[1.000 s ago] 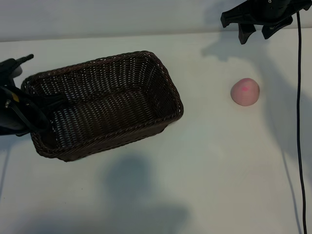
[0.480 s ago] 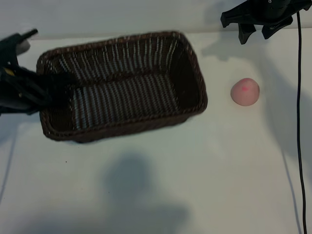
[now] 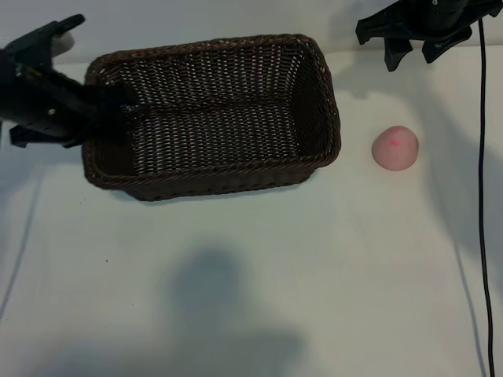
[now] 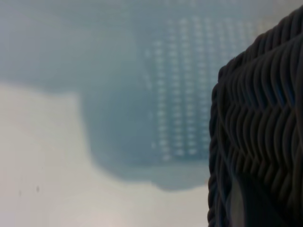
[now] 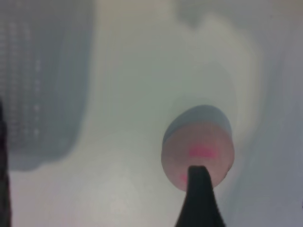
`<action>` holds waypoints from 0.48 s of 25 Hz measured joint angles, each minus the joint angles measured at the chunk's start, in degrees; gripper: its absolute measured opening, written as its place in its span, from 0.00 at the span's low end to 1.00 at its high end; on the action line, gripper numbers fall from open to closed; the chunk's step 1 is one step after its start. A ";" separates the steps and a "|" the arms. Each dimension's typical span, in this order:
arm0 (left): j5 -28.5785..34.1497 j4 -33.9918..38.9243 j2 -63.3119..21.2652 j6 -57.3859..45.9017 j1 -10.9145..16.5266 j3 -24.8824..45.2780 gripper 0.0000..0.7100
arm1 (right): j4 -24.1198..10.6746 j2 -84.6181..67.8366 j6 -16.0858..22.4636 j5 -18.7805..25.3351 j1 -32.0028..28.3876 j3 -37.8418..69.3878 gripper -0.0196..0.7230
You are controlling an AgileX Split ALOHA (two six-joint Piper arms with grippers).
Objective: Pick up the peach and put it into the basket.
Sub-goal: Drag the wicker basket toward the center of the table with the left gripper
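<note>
The basket [image 3: 212, 114] is seen held up above the white table [image 3: 251, 275], and its short end at the exterior view's left is gripped by the left gripper [image 3: 106, 118]. The jaws are closed down on the woven wall there, though the fingertips themselves get lost against the dark wicker, so exactly how the rim is pinched can't be made out. Most of the left arm is cut off by the frame edge.

The peach [image 3: 394, 147] is sat on the table by itself, just beside the basket's other short end but not touching it, with its brighter pink spot facing up. Nothing is held against it.

The right gripper [image 3: 415, 49] is hung above the table at the top right corner of the exterior view, near the peach but clearly apart from it. Its fingers are spread wide and nothing is carried between them. Only the lower part of that gripper is shown; the rest is cropped off. A black cable [image 3: 483, 196] is draped down the right edge.

In the left wrist view only a blurry corner of the basket's weave [image 4: 260, 142] is shown. In the right wrist view the peach [image 5: 199, 146] is partly covered by one dark fingertip [image 5: 199, 198], probably just in front of it rather than touching.
</note>
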 joint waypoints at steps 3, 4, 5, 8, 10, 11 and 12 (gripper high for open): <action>0.57 -2.12 4.66 2.55 0.05 -3.57 0.14 | 0.00 0.00 -0.07 0.00 0.00 0.00 0.71; 0.73 -3.21 5.96 3.73 0.05 -4.84 0.14 | 0.00 0.00 -0.12 0.00 0.00 0.00 0.71; 0.80 -4.14 7.42 4.98 0.05 -5.85 0.14 | 0.00 0.00 -0.12 0.00 0.00 0.00 0.71; 0.93 -7.71 11.13 8.35 0.05 -8.57 0.14 | 0.06 0.00 -0.12 0.00 0.00 0.00 0.71; 1.35 -9.42 13.35 9.83 0.05 -9.71 0.14 | 0.06 0.00 -0.23 0.00 0.00 0.00 0.71; 1.42 -9.83 14.14 10.25 0.05 -10.05 0.14 | 0.06 0.00 -0.28 0.00 0.00 0.00 0.71; 1.47 -9.99 15.06 10.45 0.05 -10.20 0.14 | 0.06 0.00 -0.28 0.00 0.00 0.00 0.71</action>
